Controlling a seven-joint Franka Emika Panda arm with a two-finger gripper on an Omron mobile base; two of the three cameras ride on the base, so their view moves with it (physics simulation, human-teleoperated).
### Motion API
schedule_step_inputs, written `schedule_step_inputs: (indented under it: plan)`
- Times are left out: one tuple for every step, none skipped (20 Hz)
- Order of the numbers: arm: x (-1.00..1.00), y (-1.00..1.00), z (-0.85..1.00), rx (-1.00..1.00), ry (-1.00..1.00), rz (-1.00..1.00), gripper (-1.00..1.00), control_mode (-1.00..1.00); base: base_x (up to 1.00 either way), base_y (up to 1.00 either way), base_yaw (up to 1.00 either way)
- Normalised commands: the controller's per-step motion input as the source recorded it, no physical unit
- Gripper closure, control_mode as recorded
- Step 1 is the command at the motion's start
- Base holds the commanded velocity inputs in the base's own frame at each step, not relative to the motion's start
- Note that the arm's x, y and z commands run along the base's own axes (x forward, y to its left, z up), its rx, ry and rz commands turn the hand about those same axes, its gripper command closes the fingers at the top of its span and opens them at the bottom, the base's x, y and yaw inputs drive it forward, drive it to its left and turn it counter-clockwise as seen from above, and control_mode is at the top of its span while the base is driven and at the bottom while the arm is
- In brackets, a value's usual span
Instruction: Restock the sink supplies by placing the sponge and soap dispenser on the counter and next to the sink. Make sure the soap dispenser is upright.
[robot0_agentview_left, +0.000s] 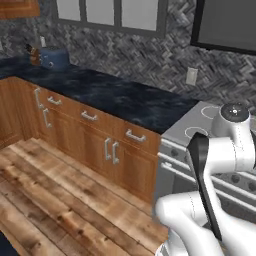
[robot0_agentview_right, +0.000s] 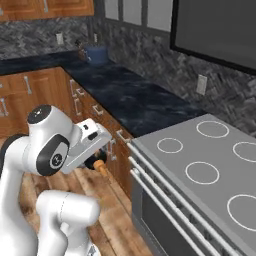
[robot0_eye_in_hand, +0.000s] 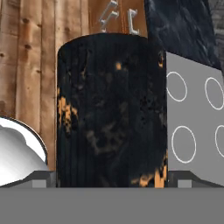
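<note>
i see the soap dispenser (robot0_eye_in_hand: 105, 109) big and dark between my gripper (robot0_eye_in_hand: 111, 177) fingers, jaws spread wide around its body, so i read it as grasped. from the right base view its orange pump (robot0_agentview_right: 101, 168) pokes out below the hand, over the wooden floor (robot0_agentview_right: 107, 210), beside the stovetop (robot0_agentview_right: 200, 165) and counter (robot0_agentview_right: 125, 95).

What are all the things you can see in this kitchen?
Counter: one, dark blue-black, along the wall above the cabinets.
Cabinets: wooden, silver handles, under the counter.
Stove: one, grey with white rings, at the counter's end.
Blue container: one, far end of the counter.
Wall outlets: two, pale, above the counter.
Floor: brown wood planks.
Soap dispenser: one, dark with orange flecks, between the end effector fingers, held above the floor.
</note>
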Motion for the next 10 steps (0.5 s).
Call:
schedule_step_inputs:
  plan:
    - [0.0,0.0,0.0,0.0,0.0,0.0,1.0,1.0,0.06,0.69,0.57]
    - [0.0,0.0,0.0,0.0,0.0,0.0,1.0,1.0,0.09,0.7,0.57]
    - [0.0,0.0,0.0,0.0,0.0,0.0,1.0,1.0,0.09,0.69,0.58]
    - [0.0,0.0,0.0,0.0,0.0,0.0,1.0,1.0,0.13,0.69,0.59]
    - [0.0,0.0,0.0,0.0,0.0,0.0,1.0,1.0,0.1,0.66,0.6]
    - [0.0,0.0,0.0,0.0,0.0,0.0,1.0,1.0,0.09,0.6,0.6]
    - [0.0,0.0,0.0,0.0,0.0,0.0,1.0,1.0,0.09,0.54,0.6]
    - [0.0,0.0,0.0,0.0,0.0,0.0,1.0,1.0,0.11,0.41,0.58]
    - [0.0,0.0,0.0,0.0,0.0,0.0,1.0,1.0,0.11,0.33,0.57]
    - [0.0,0.0,0.0,0.0,0.0,0.0,1.0,1.0,0.14,0.14,0.56]
